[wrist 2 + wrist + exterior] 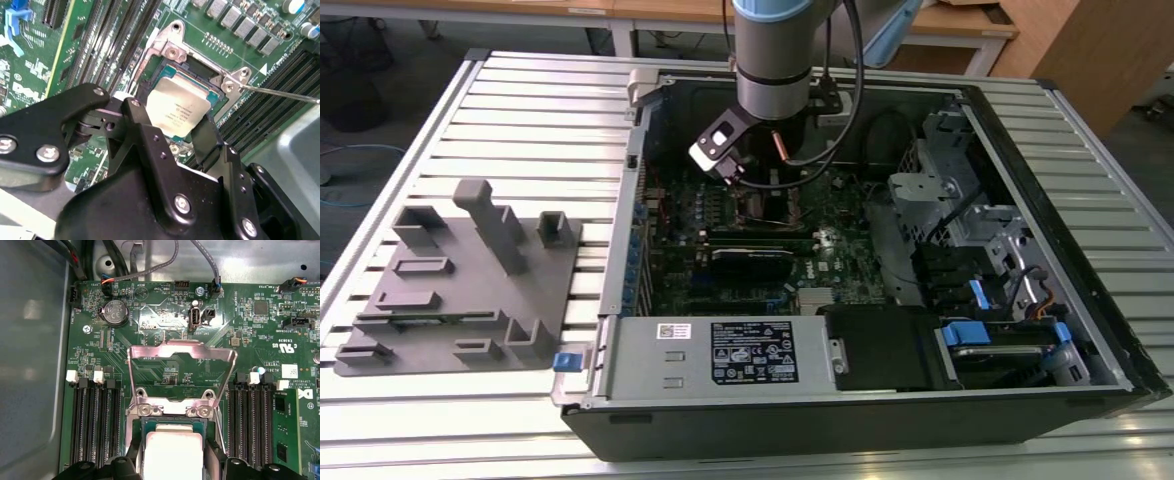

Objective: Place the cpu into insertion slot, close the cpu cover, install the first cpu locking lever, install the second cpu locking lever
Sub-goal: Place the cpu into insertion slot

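My gripper (757, 186) reaches down into the open computer case, over the insertion slot (775, 206). In both wrist views the black fingers (134, 114) sit against two opposite edges of the cpu (179, 107), a silvery square chip, and the gripper (170, 119) is part open. The cpu (172, 450) lies at the insertion slot (171, 51), whose dark centre shows beyond it; whether it is fully seated I cannot tell. The cpu cover (182, 348), a thin metal frame, stands raised behind the slot. A thin locking lever (280, 93) juts out beside the slot.
Long black memory slots (95, 420) flank the socket on both sides. Cables (150, 270) and the case wall lie behind the board. A power supply with a black label (754, 352) and a drive cage (961, 200) fill the case. A grey fixture (454, 280) stands outside it, at the exterior view's left.
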Controlling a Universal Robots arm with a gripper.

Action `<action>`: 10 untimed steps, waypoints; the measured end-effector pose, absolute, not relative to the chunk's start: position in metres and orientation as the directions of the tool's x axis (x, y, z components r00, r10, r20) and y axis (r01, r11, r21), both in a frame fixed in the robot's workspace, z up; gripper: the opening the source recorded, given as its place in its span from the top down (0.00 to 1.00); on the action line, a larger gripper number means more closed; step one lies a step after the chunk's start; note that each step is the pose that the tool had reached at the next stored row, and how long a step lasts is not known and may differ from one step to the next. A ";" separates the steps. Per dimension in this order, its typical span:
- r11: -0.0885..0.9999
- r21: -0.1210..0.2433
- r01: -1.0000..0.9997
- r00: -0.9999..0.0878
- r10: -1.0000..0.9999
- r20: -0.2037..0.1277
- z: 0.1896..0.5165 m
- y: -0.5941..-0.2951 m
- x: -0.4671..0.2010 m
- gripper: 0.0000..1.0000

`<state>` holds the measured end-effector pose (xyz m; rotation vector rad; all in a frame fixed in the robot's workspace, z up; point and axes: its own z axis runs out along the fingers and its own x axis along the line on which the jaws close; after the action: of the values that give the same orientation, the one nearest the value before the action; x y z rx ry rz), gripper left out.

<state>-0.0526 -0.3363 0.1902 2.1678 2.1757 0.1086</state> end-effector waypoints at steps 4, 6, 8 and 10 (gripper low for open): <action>0.004 0.098 0.995 -0.004 1.000 0.001 0.191 -0.336 -0.053 0.39; 0.004 0.098 0.995 -0.004 1.000 0.001 0.192 -0.336 -0.053 0.39; 0.003 0.098 0.995 -0.004 1.000 0.001 0.196 -0.336 -0.053 0.39; 0.003 0.098 0.995 -0.004 1.000 0.001 0.200 -0.336 -0.053 0.39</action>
<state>-0.0527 -0.3364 0.2004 2.1679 2.1754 0.1074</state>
